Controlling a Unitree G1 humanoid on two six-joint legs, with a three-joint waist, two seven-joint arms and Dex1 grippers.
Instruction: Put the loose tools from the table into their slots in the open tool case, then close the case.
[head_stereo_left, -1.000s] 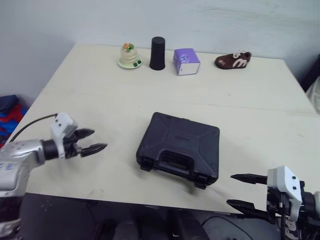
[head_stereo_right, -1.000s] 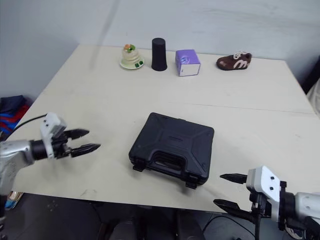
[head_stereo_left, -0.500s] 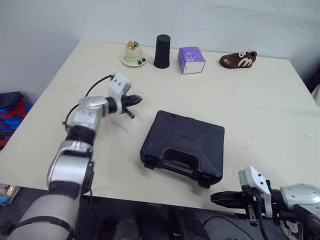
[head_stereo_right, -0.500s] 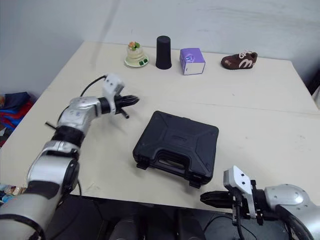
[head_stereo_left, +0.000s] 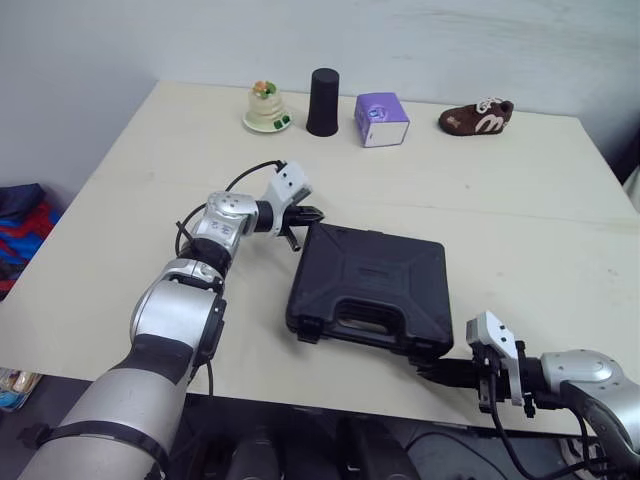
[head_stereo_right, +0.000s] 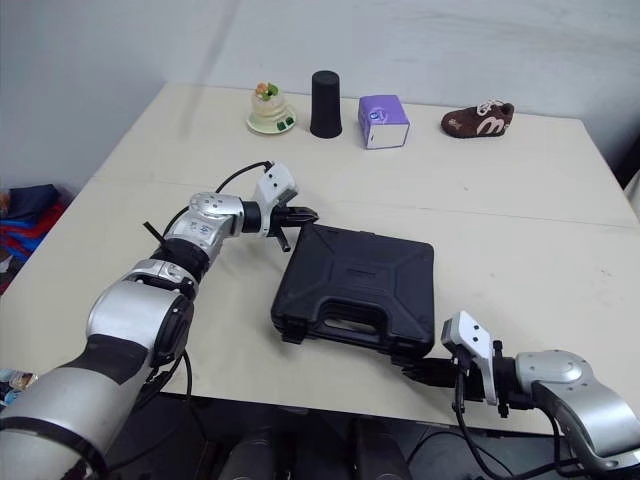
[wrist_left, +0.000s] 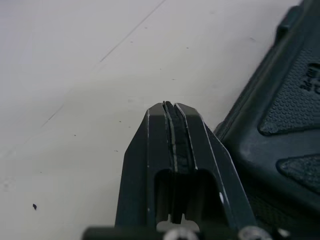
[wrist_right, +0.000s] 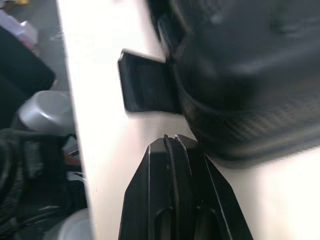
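Observation:
The black tool case (head_stereo_left: 368, 288) lies closed on the table, handle side toward the near edge. My left gripper (head_stereo_left: 314, 212) is shut with nothing in it, its tip at the case's far left corner; the left wrist view shows its fingers (wrist_left: 172, 145) pressed together beside the case wall (wrist_left: 280, 120). My right gripper (head_stereo_left: 428, 372) is shut and empty, low at the table's front edge by the case's near right corner. In the right wrist view its tip (wrist_right: 170, 141) points just below a latch tab (wrist_right: 147, 87) jutting from the case (wrist_right: 240, 65).
Along the far edge stand a small figurine on a plate (head_stereo_left: 265, 108), a black cup (head_stereo_left: 322, 102), a purple box (head_stereo_left: 381, 120) and a brown shoe (head_stereo_left: 476, 117). A red and blue bundle (head_stereo_left: 20, 232) lies on the floor to the left.
Both grippers went from open to shut. The left arm swung from the near left of the table to the case's far left corner. The right gripper moved in to the near right corner.

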